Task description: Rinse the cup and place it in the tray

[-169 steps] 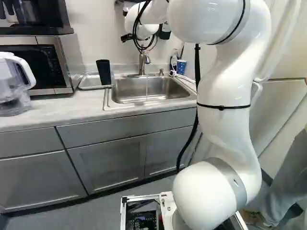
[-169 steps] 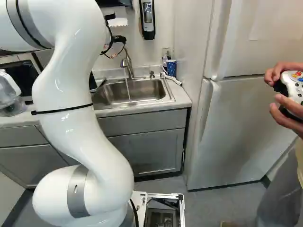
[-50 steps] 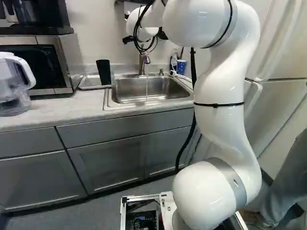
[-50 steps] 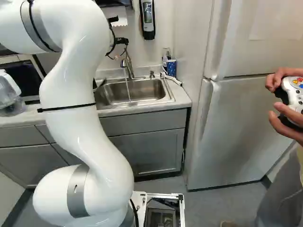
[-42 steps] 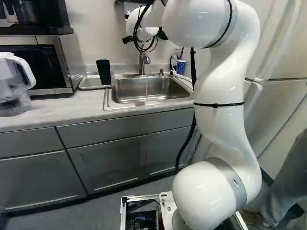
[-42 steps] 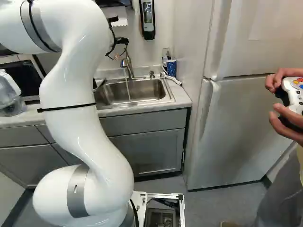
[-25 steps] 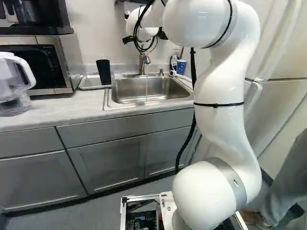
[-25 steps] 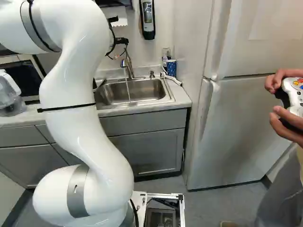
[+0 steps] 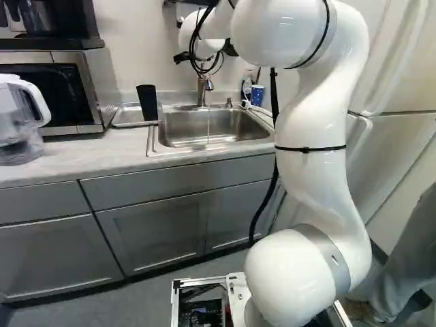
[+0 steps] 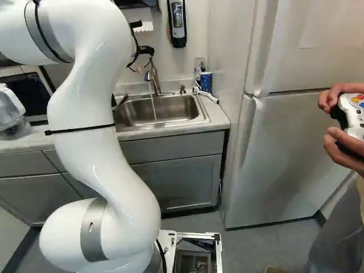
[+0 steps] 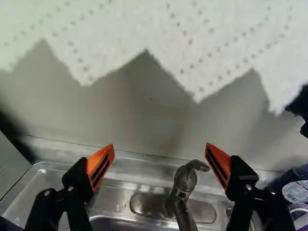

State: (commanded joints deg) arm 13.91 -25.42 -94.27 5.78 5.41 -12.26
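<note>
High over the sink, my gripper [image 9: 182, 56] shows only as a black part beside the white wrist. In the wrist view the gripper [image 11: 160, 148] is open, its orange-padded fingers wide apart and nothing held. The faucet [image 11: 185, 185] stands beyond and between them. A thin stream of water [image 10: 153, 108] runs into the sink [image 10: 165, 110]. A black cup [image 9: 148, 103] stands slightly tilted at the metal tray [image 9: 125, 116], left of the basin. The blue dotted cup [image 10: 206, 82] is at the sink's back right corner.
A white paper towel [image 11: 159, 36] with a jagged edge hangs close ahead of the gripper. The microwave [image 9: 87, 95] and a clear pitcher [image 9: 20, 122] stand on the counter's left. A refrigerator [image 10: 290, 153] is to the right. Beside it, a person's hands hold a controller.
Compared with the oldest frames, my upper arm has shifted left in the left base view and right in the right one. Over the last second it stays still. The base has not moved.
</note>
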